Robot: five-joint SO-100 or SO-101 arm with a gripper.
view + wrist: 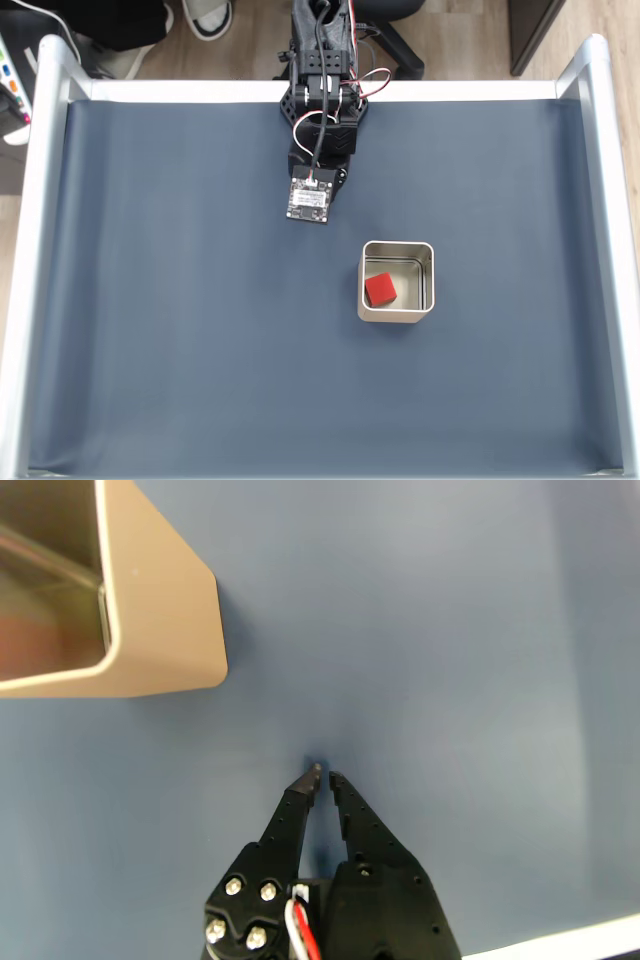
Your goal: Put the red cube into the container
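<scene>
The red cube (380, 289) lies inside the container (397, 315), a square silvery tin right of the mat's middle in the fixed view. The black arm (320, 120) reaches in from the top edge, folded back, up and left of the tin. In the wrist view my gripper (323, 774) points at bare blue mat with its tips nearly touching and nothing between them. The tin's corner (160, 610) shows at the upper left of that view, clear of the fingers; a faint reddish blur shows on its inner wall.
A dark blue mat (200, 330) covers the table, framed by pale raised rails (25, 300) at the left, right and top. A chair base and shoes lie beyond the top rail.
</scene>
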